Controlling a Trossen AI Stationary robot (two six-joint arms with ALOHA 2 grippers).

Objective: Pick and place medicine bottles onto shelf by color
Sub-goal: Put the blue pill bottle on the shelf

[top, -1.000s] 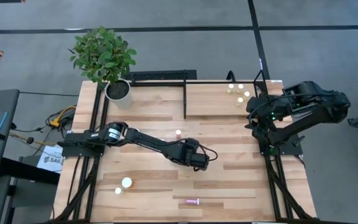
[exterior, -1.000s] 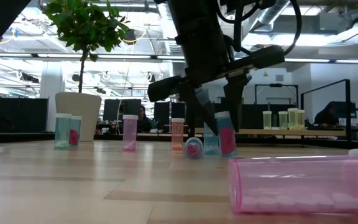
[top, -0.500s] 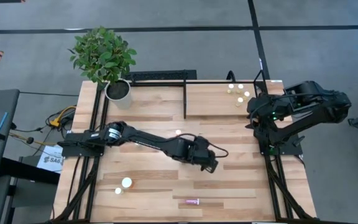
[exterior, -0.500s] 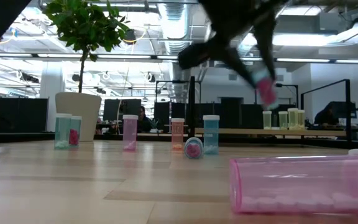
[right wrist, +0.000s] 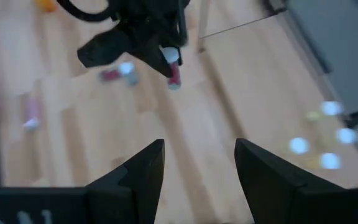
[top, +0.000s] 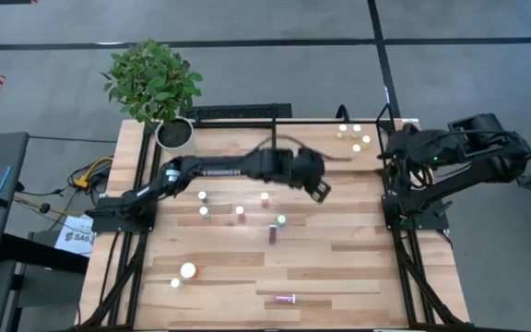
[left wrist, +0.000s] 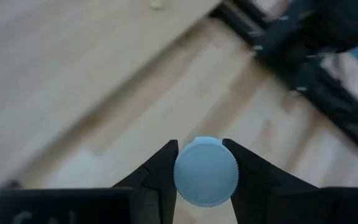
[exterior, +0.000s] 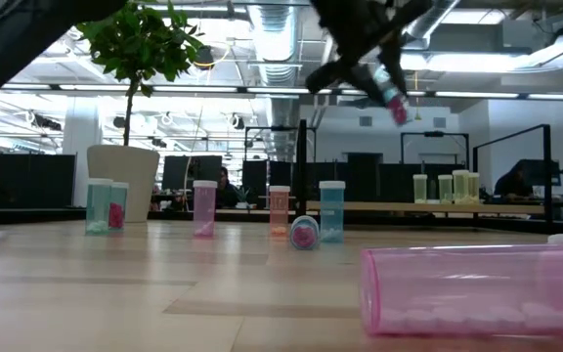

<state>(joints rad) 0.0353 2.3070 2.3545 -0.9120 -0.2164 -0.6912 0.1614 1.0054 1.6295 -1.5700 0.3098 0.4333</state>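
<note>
We see the left claw [top: 319,189] raised above the middle of the surface [top: 358,258], near the front edge of the shelf [top: 330,152]. Its fingers [left wrist: 160,171] are clamped on a pink-filled bottle [exterior: 392,101]; the left wrist view shows the round pale cap [left wrist: 206,172] pinched between them. In the low view this bottle hangs tilted, high above the wood.

On the shelf, 4 yellowish bottles [top: 353,138] stand in a cluster near its right end.

On the open surface we count 5 standing bottles [top: 240,210] in a loose row near the middle and 1 lying on its side [top: 272,234] just beside them. Nearer the front left stand a larger white-capped bottle [top: 187,270] and a smaller one [top: 175,282]. A pink bottle [top: 286,299] lies at the front edge.

The right claw [right wrist: 194,165] waits at the right edge of the surface, fingers apart and holding nothing. A potted plant [top: 155,85] stands at the rear left corner.
</note>
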